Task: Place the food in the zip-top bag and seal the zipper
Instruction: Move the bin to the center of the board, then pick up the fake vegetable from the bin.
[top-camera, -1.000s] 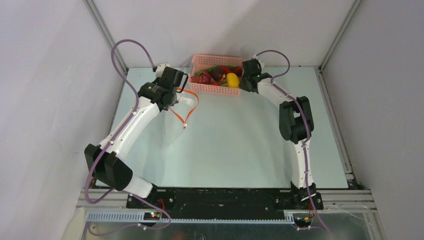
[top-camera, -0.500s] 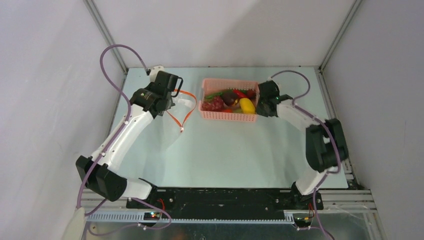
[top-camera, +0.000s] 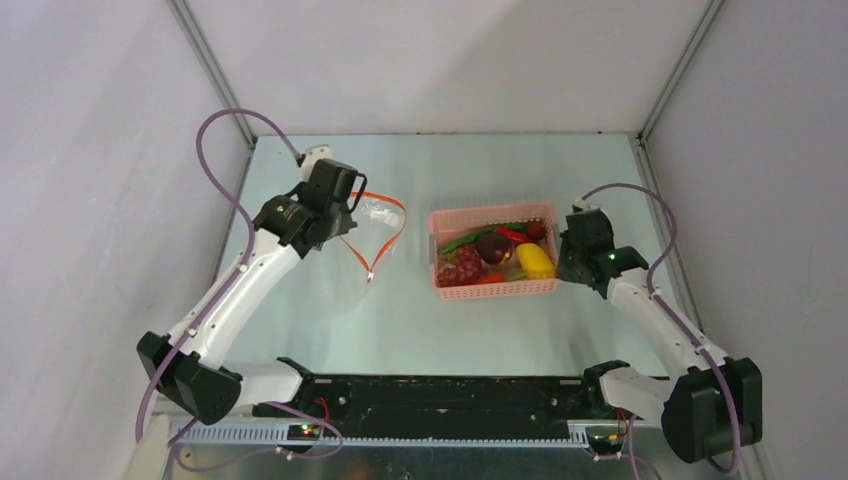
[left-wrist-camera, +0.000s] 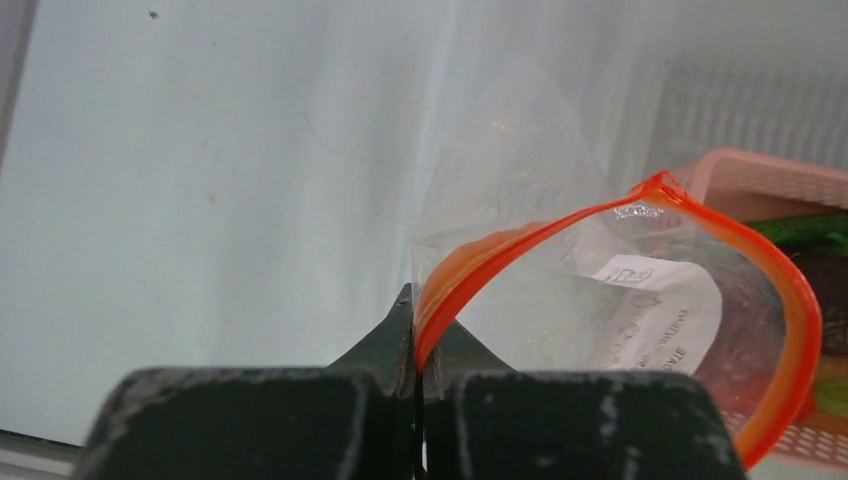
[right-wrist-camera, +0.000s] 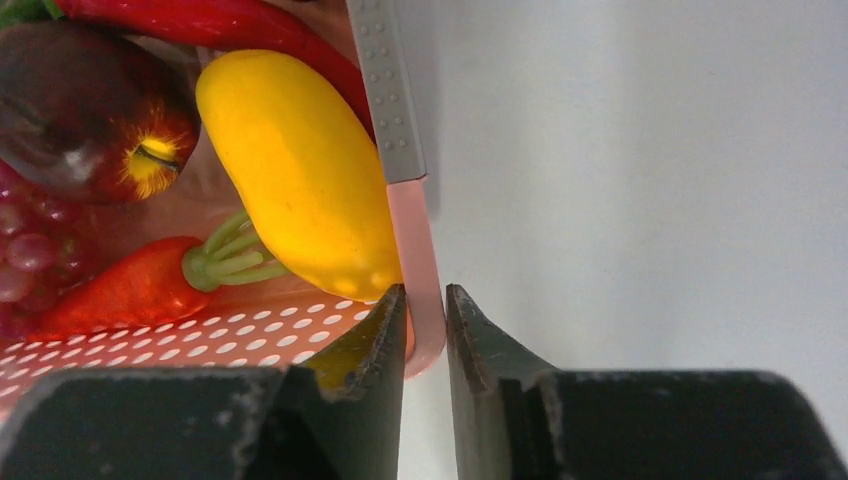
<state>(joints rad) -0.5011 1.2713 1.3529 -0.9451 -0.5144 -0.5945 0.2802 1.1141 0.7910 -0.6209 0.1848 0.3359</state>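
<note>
The clear zip-top bag (top-camera: 372, 213) hangs open left of centre, its orange-red zipper (top-camera: 392, 228) looping down to a small white tip (top-camera: 369, 277). My left gripper (top-camera: 345, 205) is shut on that zipper (left-wrist-camera: 520, 240); the jaws (left-wrist-camera: 418, 345) pinch the strip. The food lies in a pink mesh basket (top-camera: 495, 290): a yellow fruit (top-camera: 534, 261), a grape bunch (top-camera: 460, 268), a dark round fruit (top-camera: 491, 247), a red chili (top-camera: 512, 235) and a green pod (top-camera: 465, 240). My right gripper (top-camera: 563, 255) is shut on the basket's right rim (right-wrist-camera: 415, 240), beside the yellow fruit (right-wrist-camera: 300, 170).
The basket stands right of centre, a short gap from the bag's mouth. The bag's white label (left-wrist-camera: 655, 310) shows through the plastic. Grey enclosure walls rise at the left, back and right. Both arm bases sit at the near edge.
My right arm has dragged the basket from the back wall toward the near right. My left arm has shifted slightly, still holding the zipper.
</note>
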